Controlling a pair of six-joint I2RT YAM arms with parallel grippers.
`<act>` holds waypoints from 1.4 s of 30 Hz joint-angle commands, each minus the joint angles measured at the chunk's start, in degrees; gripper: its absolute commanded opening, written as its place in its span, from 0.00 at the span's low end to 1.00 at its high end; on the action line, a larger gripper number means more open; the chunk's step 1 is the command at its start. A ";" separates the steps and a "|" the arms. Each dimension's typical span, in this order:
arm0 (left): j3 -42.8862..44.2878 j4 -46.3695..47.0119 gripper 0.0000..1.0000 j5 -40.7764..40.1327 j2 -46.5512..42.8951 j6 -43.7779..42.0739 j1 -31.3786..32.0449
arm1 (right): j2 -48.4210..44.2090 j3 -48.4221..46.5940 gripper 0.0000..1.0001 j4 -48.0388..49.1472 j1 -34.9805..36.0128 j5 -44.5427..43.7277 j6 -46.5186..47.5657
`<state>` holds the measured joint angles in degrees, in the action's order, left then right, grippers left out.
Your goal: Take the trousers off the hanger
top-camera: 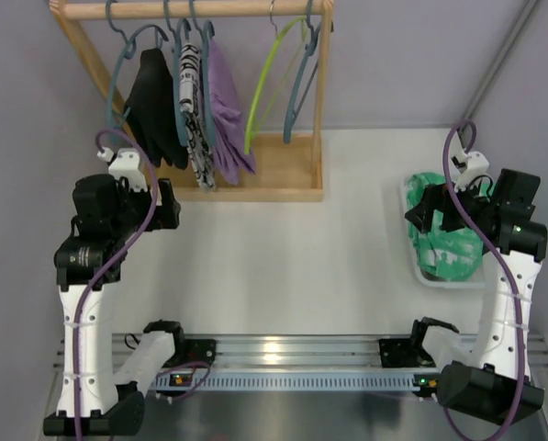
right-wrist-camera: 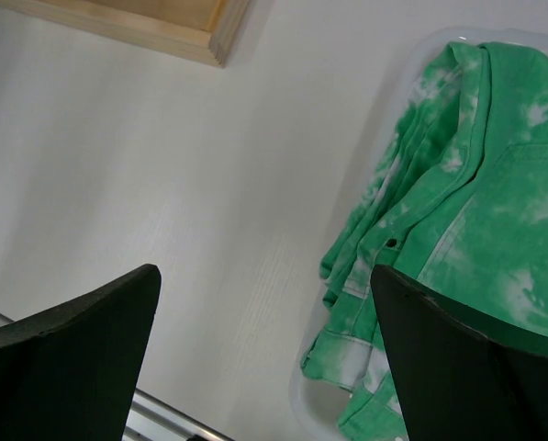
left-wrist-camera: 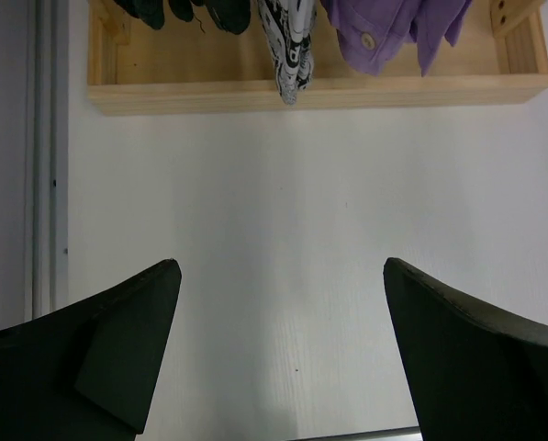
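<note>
Three trousers hang on hangers from the wooden rack's rail: black trousers, white black-printed trousers and purple trousers. Their lower ends show in the left wrist view: black trousers, printed trousers, purple trousers. My left gripper is open and empty, raised in front of the rack; it shows open over bare table in the left wrist view. My right gripper is open and empty at the bin's left edge, also seen in the right wrist view.
A clear bin at the right holds a green-and-white mottled cloth, also in the right wrist view. Two bare hangers, lime and blue, hang at the rack's right. The rack's wooden base rests on the table.
</note>
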<state>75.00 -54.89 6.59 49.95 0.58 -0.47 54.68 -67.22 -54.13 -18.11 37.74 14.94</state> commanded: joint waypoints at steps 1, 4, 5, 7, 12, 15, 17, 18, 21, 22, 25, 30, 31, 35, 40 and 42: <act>5.41 0.75 0.99 -1.49 0.40 2.75 -1.46 | 0.17 -2.12 0.99 2.18 0.27 1.73 -0.18; 10.76 0.75 0.98 -4.47 1.63 5.82 -1.81 | 0.69 -2.04 0.99 2.19 0.27 1.81 -0.17; 14.26 0.84 0.98 -4.65 2.68 6.18 -1.82 | 0.78 -2.30 0.99 2.19 0.27 1.90 -0.17; 18.41 0.75 0.97 -1.68 3.74 5.93 -1.82 | 1.22 -2.39 0.99 2.19 0.27 2.16 -0.17; 31.75 1.45 0.92 7.89 10.41 8.20 -1.82 | 2.19 -2.39 1.00 1.83 0.27 2.69 -0.26; 35.64 3.47 0.88 14.49 13.76 11.80 -1.90 | 2.45 -2.65 1.00 1.31 0.27 2.87 0.00; 38.90 4.88 0.88 18.87 16.57 15.14 -1.82 | 2.37 -2.48 0.99 1.13 0.27 2.61 0.35; 39.69 5.75 0.88 20.12 17.45 16.11 -1.82 | 2.28 -2.39 1.00 0.96 0.35 2.43 0.53; 41.01 10.85 0.86 22.93 19.74 20.94 -1.82 | 2.45 -2.21 0.99 0.52 0.35 2.43 0.79; 41.27 13.30 0.85 23.38 20.35 24.00 -1.82 | 2.54 -2.13 0.99 0.43 0.35 2.52 0.79; 42.24 16.65 0.79 26.36 23.69 30.50 -1.82 | 2.89 -2.48 0.99 0.52 0.35 2.69 0.27; 44.87 19.82 0.71 27.78 29.92 36.94 -1.55 | 3.68 -3.18 0.99 0.60 0.44 2.69 -0.17; 45.23 19.91 0.70 27.78 30.46 37.21 -1.55 | 3.68 -3.09 0.99 0.52 0.53 2.69 -0.26; 45.93 20.70 0.69 24.18 31.96 36.08 0.03 | 3.77 -2.39 0.99 0.78 0.62 2.26 -0.44; 46.02 20.70 0.64 15.58 34.41 33.09 5.12 | 4.04 -2.83 0.99 1.31 0.97 2.25 -1.40; 46.20 20.70 0.61 13.29 35.73 32.47 6.35 | 4.30 -3.18 0.99 1.31 0.97 2.25 -1.49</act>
<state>119.07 -38.37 25.47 84.42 34.37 4.08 58.70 -67.31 -54.26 -17.74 38.92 13.89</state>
